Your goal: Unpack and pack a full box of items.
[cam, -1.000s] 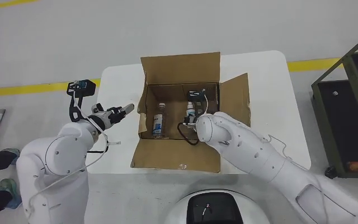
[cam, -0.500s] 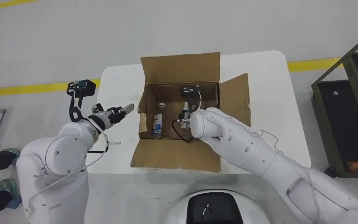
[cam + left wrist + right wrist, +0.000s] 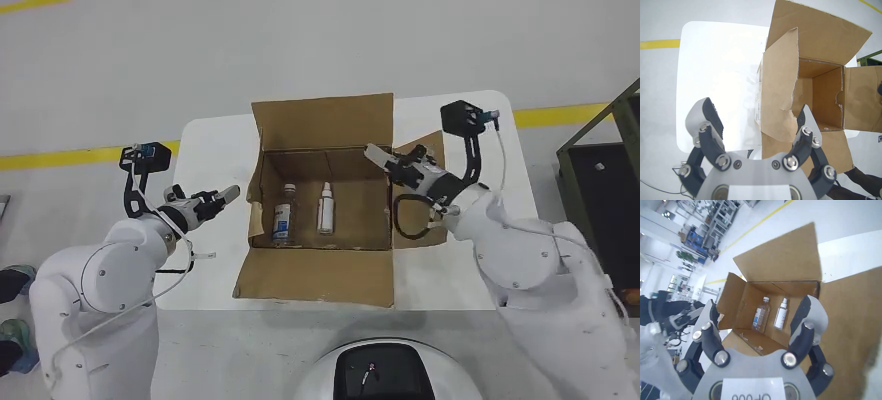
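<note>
Cardboard box (image 3: 320, 163): right gripper (image 3: 385, 160) nearer

2 bottles are laid flat on the box floor, caps toward the far wall: water bottle (image 3: 284, 220) left, spray bottle (image 3: 326, 207) right. The right gripper, fingers apart and empty, is held over the right rim, nearer the spray bottle; the left gripper (image 3: 222, 195), also spread, is held outside the left flap.

Matt corrugated cardboard box (image 3: 318, 278), edges torn; clear glossy plastic water bottle (image 3: 761, 314) and spray bottle (image 3: 781, 317); smooth white table (image 3: 215, 165).

bright, glaring table (image 3: 715, 75), fisheye edges
</note>
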### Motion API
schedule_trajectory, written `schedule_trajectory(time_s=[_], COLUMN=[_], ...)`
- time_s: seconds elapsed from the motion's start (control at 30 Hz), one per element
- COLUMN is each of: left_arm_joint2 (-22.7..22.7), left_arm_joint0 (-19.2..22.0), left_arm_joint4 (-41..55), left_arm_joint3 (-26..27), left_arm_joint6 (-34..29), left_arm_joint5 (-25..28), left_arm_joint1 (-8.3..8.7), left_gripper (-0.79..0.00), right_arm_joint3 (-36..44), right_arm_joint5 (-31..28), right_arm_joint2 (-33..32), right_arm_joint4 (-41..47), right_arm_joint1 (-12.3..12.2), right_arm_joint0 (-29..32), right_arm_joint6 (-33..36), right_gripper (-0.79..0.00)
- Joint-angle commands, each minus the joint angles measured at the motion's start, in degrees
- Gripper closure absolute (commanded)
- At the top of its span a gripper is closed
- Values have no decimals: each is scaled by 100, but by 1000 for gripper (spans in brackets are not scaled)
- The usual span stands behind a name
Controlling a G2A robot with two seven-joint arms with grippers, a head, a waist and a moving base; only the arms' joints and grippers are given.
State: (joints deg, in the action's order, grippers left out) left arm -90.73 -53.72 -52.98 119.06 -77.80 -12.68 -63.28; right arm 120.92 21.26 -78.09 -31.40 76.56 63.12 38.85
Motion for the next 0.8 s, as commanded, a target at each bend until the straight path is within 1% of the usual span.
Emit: schedule_trajectory(time_s=[0.0,0.13,0.2,0.3,0.33,0.37,0.43,0.47,0.5,0.57,0.6,0.67,0.7,0.77], left_arm_joint2=[0,0,0,0,0,0,0,0,0,0,0,0,0,0], left_arm_joint0=[0,0,0,0,0,0,0,0,0,0,0,0,0,0], left_arm_joint4=[0,0,0,0,0,0,0,0,0,0,0,0,0,0], left_arm_joint3=[0,0,0,0,0,0,0,0,0,0,0,0,0,0], left_arm_joint6=[0,0,0,0,0,0,0,0,0,0,0,0,0,0], left_arm_joint5=[0,0,0,0,0,0,0,0,0,0,0,0,0,0], left_arm_joint1=[0,0,0,0,0,0,0,0,0,0,0,0,0,0], left_gripper=[-785,-785,-785,-785,-785,-785,-785,-785,-785,-785,-785,-785,-785,-785], right_arm_joint3=[273,523,400,43,-84,-243,-617,-762,-890,-1123,-1229,-1399,-1470,-1609], right_arm_joint5=[-390,-1071,-1242,-1410,-1515,-1662,-1700,-1700,-1728,-1691,-1679,-1644,-1666,-1627], right_arm_joint2=[-709,-1630,-1994,-2214,-2184,-2124,-1921,-1789,-1642,-1393,-1296,-1146,-1102,-1076], right_arm_joint4=[278,946,1342,1921,2138,2269,2323,2341,2354,2249,2272,2256,2293,2294], right_arm_joint1=[-50,-105,-110,-114,-113,-117,-125,-123,-123,-126,-123,-126,-128,-139], right_arm_joint0=[528,1373,1716,1991,1989,1961,1824,1709,1598,1373,1276,1116,1067,1012], right_arm_joint6=[-16,-132,-266,-247,-192,-117,9,20,65,119,111,148,164,169], right_gripper=[-785,-785,-785,-785,-591,-480,-437,-369,-339,-299,-185,-92,0,0])
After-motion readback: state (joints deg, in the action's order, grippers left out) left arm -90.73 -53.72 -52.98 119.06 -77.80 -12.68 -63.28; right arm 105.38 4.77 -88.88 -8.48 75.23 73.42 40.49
